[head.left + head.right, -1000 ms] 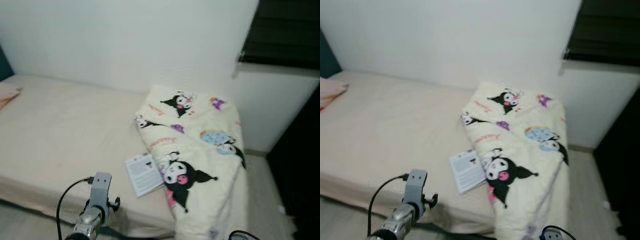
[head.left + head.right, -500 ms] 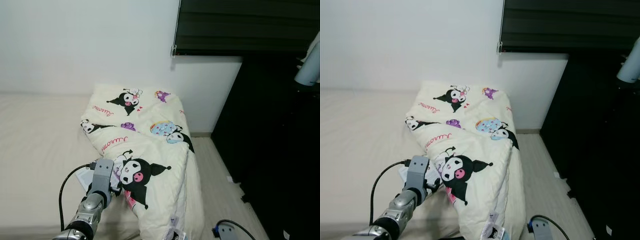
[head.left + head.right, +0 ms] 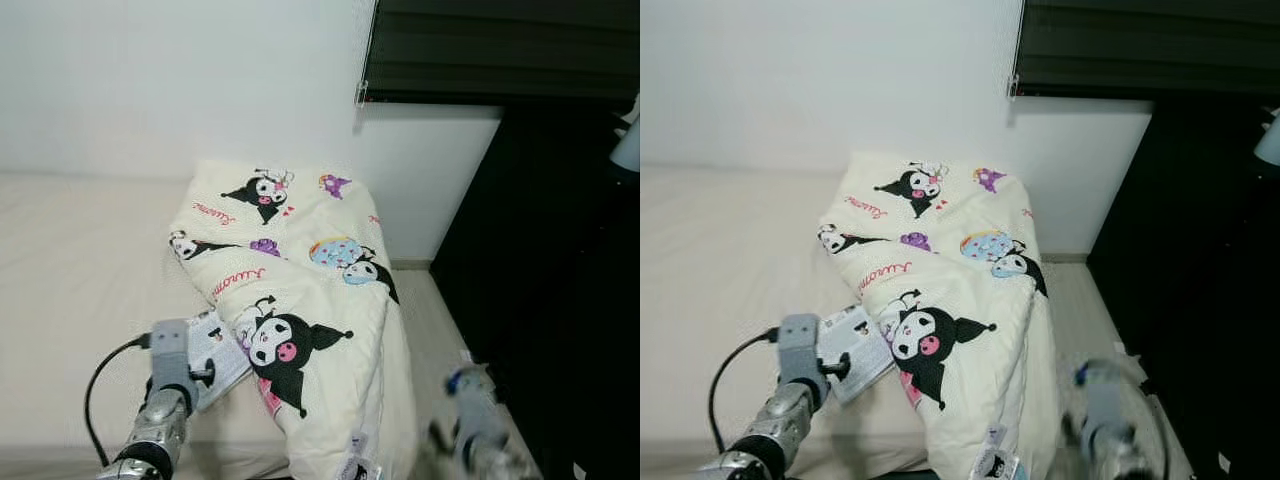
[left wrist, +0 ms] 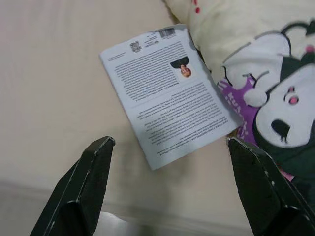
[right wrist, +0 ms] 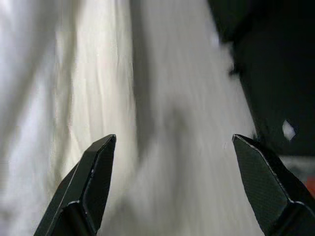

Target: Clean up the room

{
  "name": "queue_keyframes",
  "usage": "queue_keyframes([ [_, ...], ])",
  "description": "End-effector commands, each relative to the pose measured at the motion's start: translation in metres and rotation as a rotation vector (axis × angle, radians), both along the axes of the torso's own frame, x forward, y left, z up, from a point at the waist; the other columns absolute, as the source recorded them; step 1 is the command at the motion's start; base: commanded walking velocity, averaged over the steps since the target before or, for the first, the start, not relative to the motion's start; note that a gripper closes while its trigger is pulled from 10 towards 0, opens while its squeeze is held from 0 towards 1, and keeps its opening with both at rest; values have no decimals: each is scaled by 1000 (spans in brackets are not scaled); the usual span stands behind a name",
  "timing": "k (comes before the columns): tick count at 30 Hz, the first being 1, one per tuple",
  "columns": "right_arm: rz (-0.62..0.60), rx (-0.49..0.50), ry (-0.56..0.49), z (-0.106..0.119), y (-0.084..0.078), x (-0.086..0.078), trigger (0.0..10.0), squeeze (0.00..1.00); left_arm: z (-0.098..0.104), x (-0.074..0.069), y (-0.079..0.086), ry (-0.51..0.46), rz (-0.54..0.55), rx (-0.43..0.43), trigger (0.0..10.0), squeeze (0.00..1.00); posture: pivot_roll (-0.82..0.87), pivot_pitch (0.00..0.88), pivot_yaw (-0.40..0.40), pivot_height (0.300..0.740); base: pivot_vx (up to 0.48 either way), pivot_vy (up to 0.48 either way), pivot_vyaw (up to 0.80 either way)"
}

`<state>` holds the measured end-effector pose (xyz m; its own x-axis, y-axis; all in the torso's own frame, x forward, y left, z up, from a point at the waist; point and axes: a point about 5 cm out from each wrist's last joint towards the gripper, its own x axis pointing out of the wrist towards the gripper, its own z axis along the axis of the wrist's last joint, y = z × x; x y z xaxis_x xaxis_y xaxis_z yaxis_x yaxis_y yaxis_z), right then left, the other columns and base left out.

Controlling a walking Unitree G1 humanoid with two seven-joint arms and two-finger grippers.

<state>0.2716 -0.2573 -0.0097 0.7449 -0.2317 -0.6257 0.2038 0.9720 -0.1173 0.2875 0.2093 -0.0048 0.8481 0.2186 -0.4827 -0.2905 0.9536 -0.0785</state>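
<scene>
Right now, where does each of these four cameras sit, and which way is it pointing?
Left eye view: on the head, looking down at the cream cartoon-print blanket on the beige bed; left arm and blurred right arm show.
Right eye view: beside it, same scene, slightly shifted.
Left wrist view: on the left wrist, looking along the open left gripper at the white printed leaflet beside the blanket.
Right wrist view: on the right wrist, along the open right gripper, at the blurred floor beside the blanket.
Shared: the leaflet appears in both eye views and the left wrist view.

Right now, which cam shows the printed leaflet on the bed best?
Left wrist view: the leaflet lies nearly whole between the open left end effector, text visible. Both eye views show it small, partly behind the left arm, beside the blanket.
</scene>
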Motion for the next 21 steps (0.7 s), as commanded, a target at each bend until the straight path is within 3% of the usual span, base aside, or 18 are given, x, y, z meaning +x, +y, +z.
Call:
queue_keyframes([
  [1, -47, 7, -74, 13, -8, 10, 10000, 0, -1, -2, 6, 1, 30, -39, 10000, 0, -104, 0, -57, 700, 0, 0, 0],
  [4, -87, 88, -225, 41, -14, 33, 10000, 0, 2, -1, 12, -26, 65, -84, 10000, 0, -112, 0, -56, 685, 0, 0, 0],
  [6, -85, 115, -268, 50, -13, 40, 10000, 0, 2, -1, 13, -33, 72, -94, 10000, 0, -112, 0, -56, 680, 0, 0, 0],
  [7, -57, 141, -321, 61, -9, 50, 10000, 0, 2, -2, 14, -33, 76, -97, 10000, 0, -113, 0, -56, 675, 0, 0, 0],
  [8, -57, 141, -321, 61, -9, 50, 10000, 0, 2, -2, 14, -33, 76, -97, 10000, 0, -113, 0, -56, 675, 0, 0, 0],
  [11, 57, 216, -427, 85, 12, 72, 10000, 0, 0, -4, 15, -32, 83, -119, 10000, 0, -117, 0, -56, 660, 0, 0, 0],
  [21, 223, 330, -492, 97, 49, 85, 10000, 0, 2, 0, 7, -75, 62, -188, 10000, 0, -116, 0, -62, 625, 0, 0, 0],
])
